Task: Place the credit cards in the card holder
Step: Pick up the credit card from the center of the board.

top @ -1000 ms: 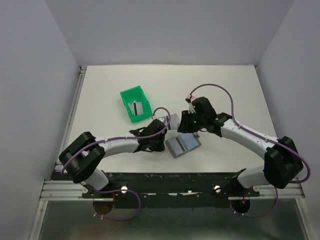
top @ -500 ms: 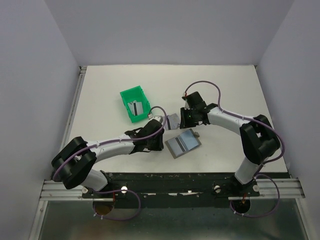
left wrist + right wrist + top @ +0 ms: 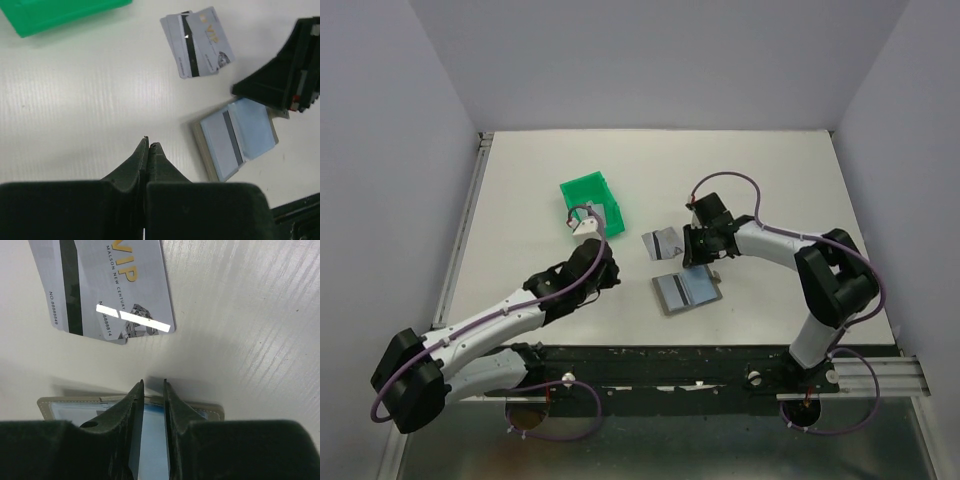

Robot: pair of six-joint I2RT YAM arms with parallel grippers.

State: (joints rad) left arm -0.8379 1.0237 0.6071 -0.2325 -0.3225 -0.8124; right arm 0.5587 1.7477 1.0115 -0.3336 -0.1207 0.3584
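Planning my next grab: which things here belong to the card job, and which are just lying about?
Job:
- credit cards, overlapping on the table
- card holder, lying open

Lying about:
- green bin

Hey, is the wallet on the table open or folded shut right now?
Open. The card holder lies spread flat, its light blue inside facing up, with a striped card on one half.
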